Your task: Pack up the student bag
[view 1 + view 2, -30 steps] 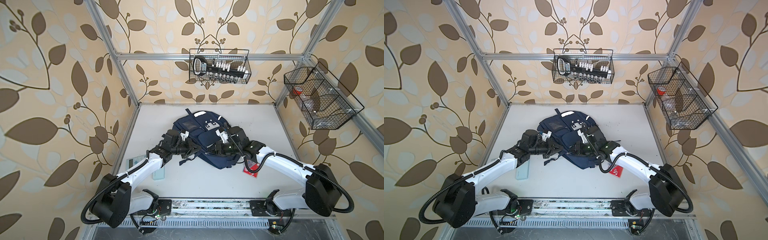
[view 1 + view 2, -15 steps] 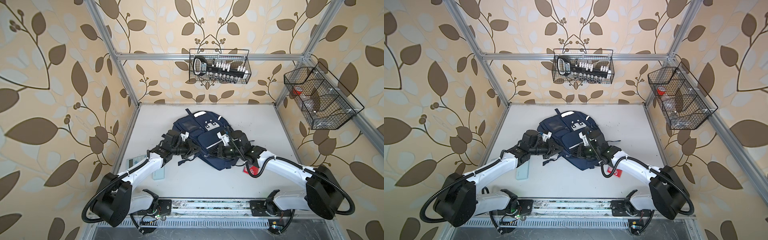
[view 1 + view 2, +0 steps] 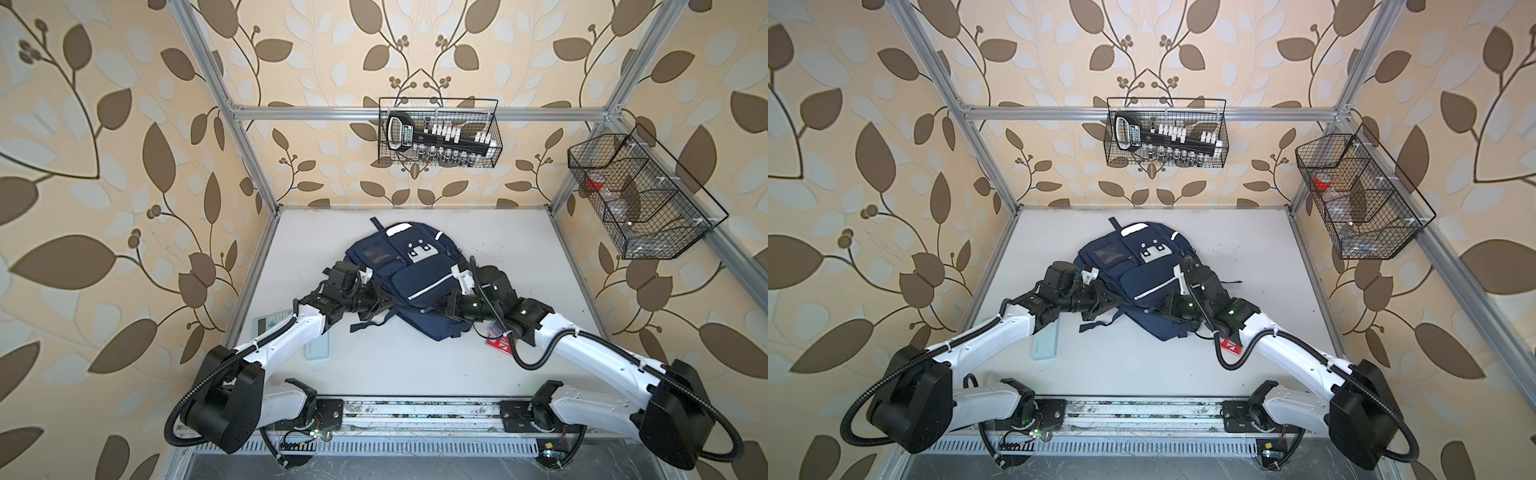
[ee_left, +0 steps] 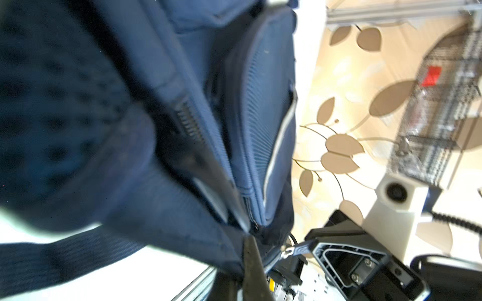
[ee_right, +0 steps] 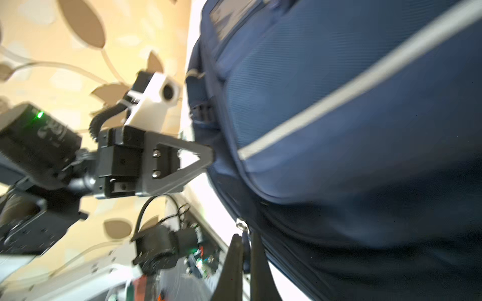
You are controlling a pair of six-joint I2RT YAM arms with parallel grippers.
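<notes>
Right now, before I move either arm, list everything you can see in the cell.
student bag: 1, navy, table centre
calculator: 1, pale grey, left table edge, partly hidden by left arm
flat case: 1, mint, beside calculator
packet: 1, red, partly hidden by right arm
back basket: 1, black wire, back wall, holds black tool set
side basket: 1, black wire, right wall, red-capped item inside
table: 1, white
left gripper: 1, black, shut on student bag's side
right gripper: 1, black, shut on zip pull
</notes>
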